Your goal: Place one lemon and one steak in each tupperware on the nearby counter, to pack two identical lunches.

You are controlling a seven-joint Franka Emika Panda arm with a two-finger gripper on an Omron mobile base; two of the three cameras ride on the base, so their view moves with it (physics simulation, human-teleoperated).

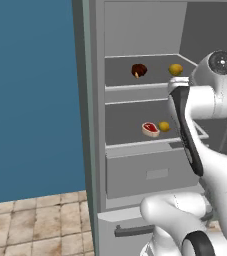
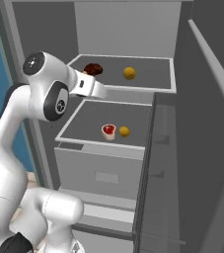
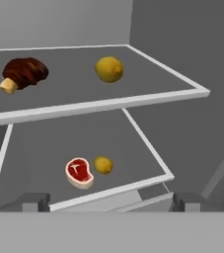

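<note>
While the gripper (image 3: 111, 201) hangs wide open and empty, a flat red steak (image 3: 79, 172) lies beside a small yellow lemon (image 3: 103, 165) on the lower grey shelf (image 3: 34, 163).

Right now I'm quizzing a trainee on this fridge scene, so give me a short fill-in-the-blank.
1. The steak lies on the ____ shelf, beside a lemon.
2. On the upper shelf, the other lemon shares space with a dark ____ drumstick.
3. The gripper is ____ and holds nothing.

Missing: lower; brown; open
</note>
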